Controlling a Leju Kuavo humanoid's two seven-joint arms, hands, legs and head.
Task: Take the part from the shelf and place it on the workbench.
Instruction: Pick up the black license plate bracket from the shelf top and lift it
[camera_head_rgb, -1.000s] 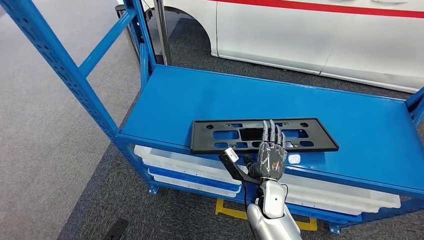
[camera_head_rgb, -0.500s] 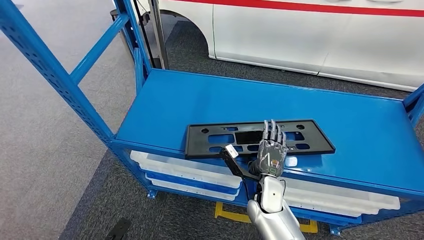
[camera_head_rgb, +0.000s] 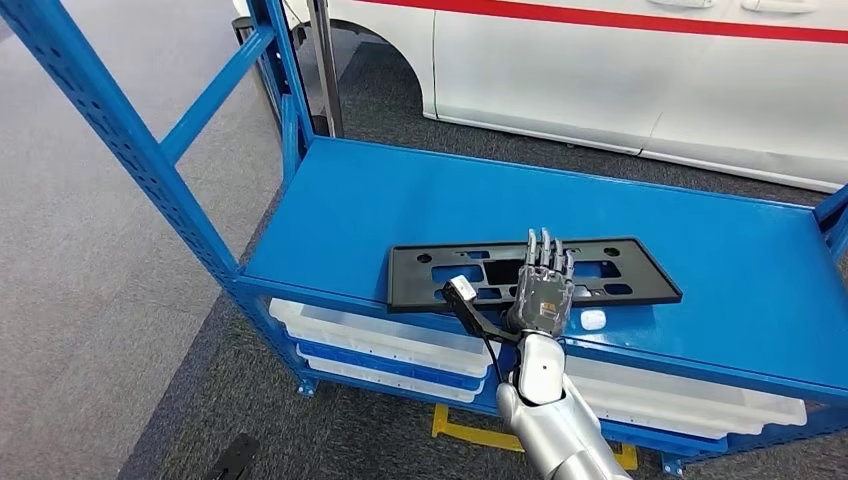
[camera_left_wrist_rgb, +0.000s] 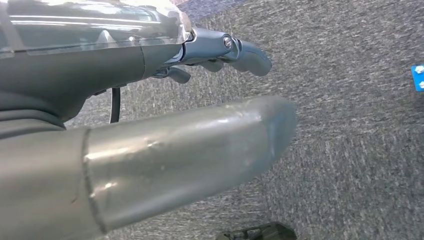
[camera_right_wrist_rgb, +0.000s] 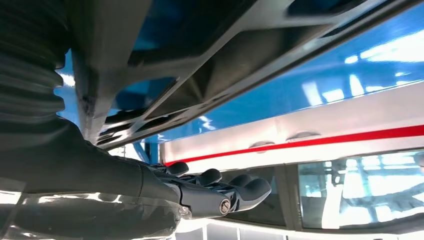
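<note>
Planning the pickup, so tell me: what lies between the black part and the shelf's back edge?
Nothing: in the head view, bare blue shelf runs from the black part to its back edge.

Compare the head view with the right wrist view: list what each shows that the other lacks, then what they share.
Head view alone: the whole black part lying flat on the blue shelf, white trays on the level below, grey carpet, a yellow floor marking.
Right wrist view alone: a close look at the part's ribbed frame beside the fingers, and the vehicle's windows.
Both: the right hand at the part's near edge, the part, the blue shelf, the white vehicle with its red stripe.
</note>
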